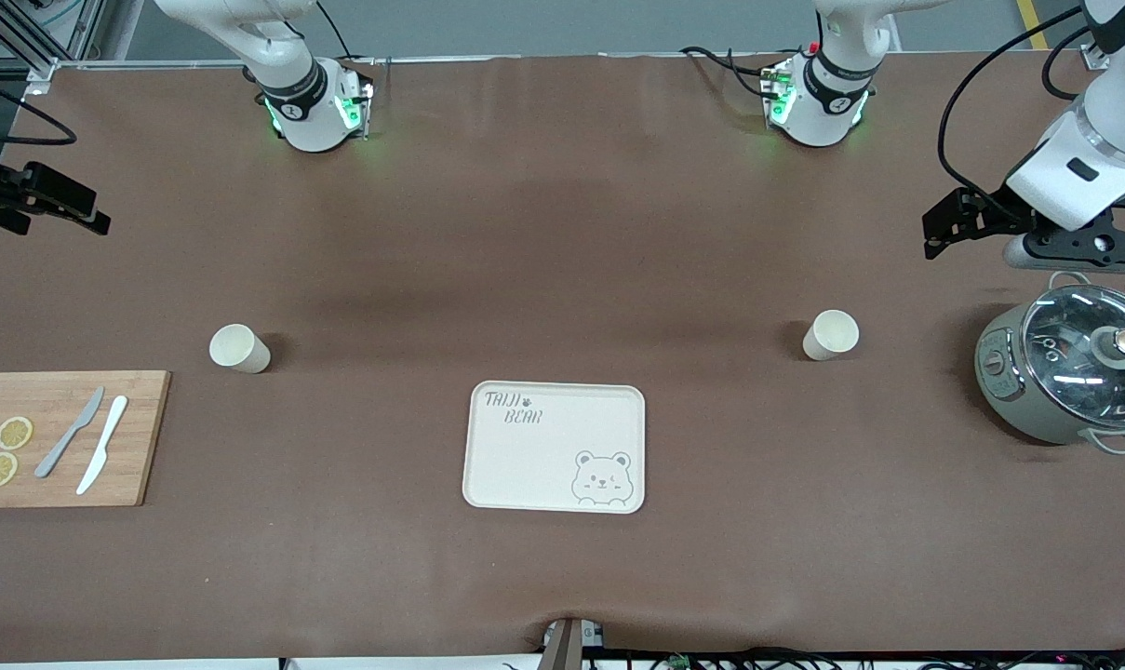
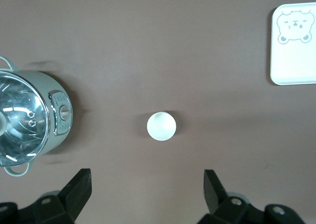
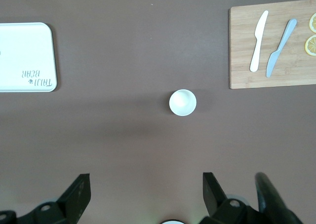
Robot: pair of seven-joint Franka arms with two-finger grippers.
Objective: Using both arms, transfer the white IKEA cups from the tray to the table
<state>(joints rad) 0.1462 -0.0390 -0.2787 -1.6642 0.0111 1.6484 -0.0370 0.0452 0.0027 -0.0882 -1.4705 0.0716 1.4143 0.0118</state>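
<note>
Brown desk [image 1: 562, 233] filling the frame, bear-print tray [image 1: 555, 447] lower centre, one white cup [image 1: 239, 349] at mid-left, other white cup [image 1: 831, 334] at mid-right, left hand [image 1: 967, 221] at right edge spread wide, right hand [image 1: 46, 200] at left edge also wide, cutting board [image 1: 64, 437] lower left, pot [image 1: 1069, 372] lower right.

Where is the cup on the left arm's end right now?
In the front view that white cup stands upright on the table, toward the left arm's end, between the bear-print tray and the lidded pot, farther from the camera than the tray.
</note>
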